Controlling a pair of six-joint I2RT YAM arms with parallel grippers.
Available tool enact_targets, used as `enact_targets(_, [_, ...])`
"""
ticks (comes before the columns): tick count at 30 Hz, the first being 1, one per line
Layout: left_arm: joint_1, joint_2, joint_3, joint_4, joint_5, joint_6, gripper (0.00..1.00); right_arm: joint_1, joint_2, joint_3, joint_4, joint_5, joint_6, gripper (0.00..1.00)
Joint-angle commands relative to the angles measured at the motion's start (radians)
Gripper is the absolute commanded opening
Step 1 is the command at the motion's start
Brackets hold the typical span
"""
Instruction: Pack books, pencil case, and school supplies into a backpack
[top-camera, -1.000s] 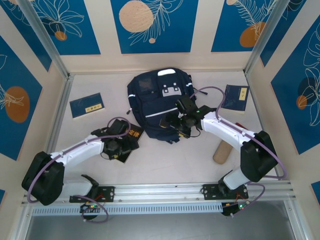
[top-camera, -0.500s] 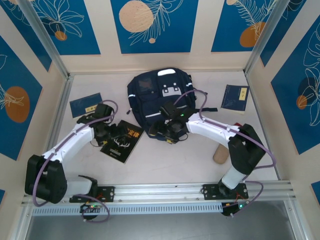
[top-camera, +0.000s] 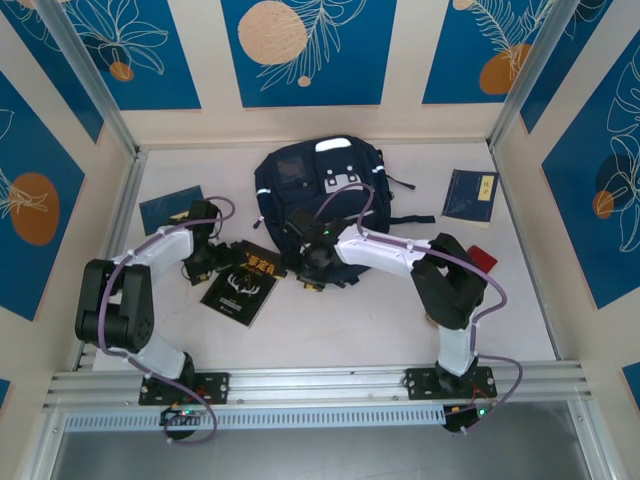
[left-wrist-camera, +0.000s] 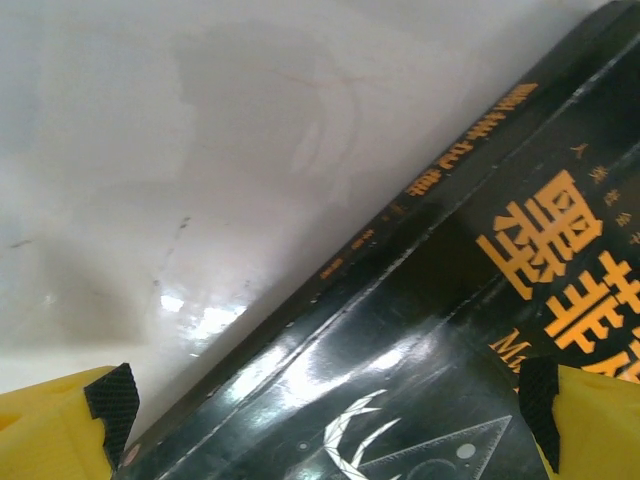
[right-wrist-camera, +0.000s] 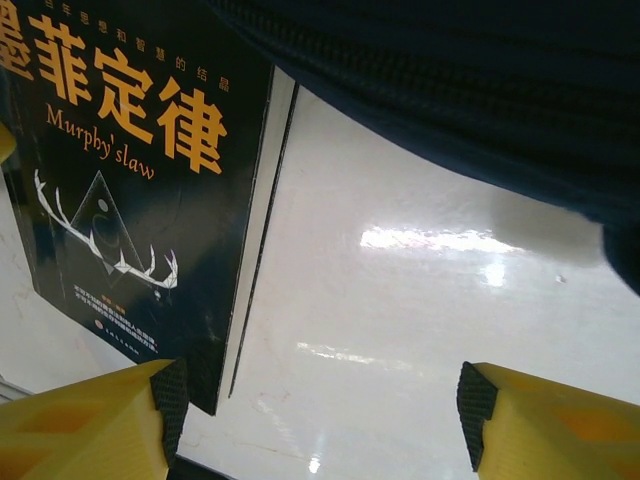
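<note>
Flat on the white table (top-camera: 350, 320), cover up, just left of the lower edge of the large dark navy fabric backpack with thin white stripes (top-camera: 320, 190): a glossy black paperback book with orange lettering and a white antler drawing (top-camera: 243, 283). Not yet packed, and the same for a thin navy book with a yellow label (top-camera: 165, 207) near the left wall and a second navy book of the same kind (top-camera: 470, 195) by the right wall.

Spread wide and empty, the left gripper (top-camera: 218, 262), low over the spine side of the black book (yellow fingers (left-wrist-camera: 50, 430) either side of the spine in the wrist view). Also open and holding nothing, the right gripper (top-camera: 310, 272), hanging over bare table between the book's right edge and the backpack.

Probable step in hand: getting hold of the flat book. Awkward to pinch from above while flush with a slick surface. Better to set one left finger on the table just outside the spine, tip that edge up, then close across the thickness. Use the right gripper as a stop against skating toward the bag. Close slowly, given a likely slippery cover. Backpack's opening: impossible to judge as zipped or not; worth checking before lifting.
</note>
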Motion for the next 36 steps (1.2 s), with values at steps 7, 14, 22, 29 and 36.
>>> enact_targets(7, [-0.017,-0.036,-0.083,0.014,0.136,-0.005,0.97,0.018,0.068,0.074,-0.039,-0.038,0.022,0.65])
enact_targets(14, [-0.100,-0.120,-0.170,0.017,0.165,-0.058,0.96,0.035,0.068,0.088,-0.076,-0.007,0.026,0.65])
enact_targets(22, [-0.200,-0.283,-0.276,0.118,0.363,-0.169,0.88,0.042,0.095,0.127,-0.152,0.018,-0.015,0.63])
enact_targets(29, [-0.204,-0.305,-0.256,0.024,0.261,-0.110,0.84,0.045,0.087,0.108,-0.211,0.085,-0.048,0.61])
enact_targets(36, [-0.197,-0.294,-0.265,0.024,0.218,-0.103,0.79,0.052,0.162,0.187,-0.274,0.092,-0.106,0.49])
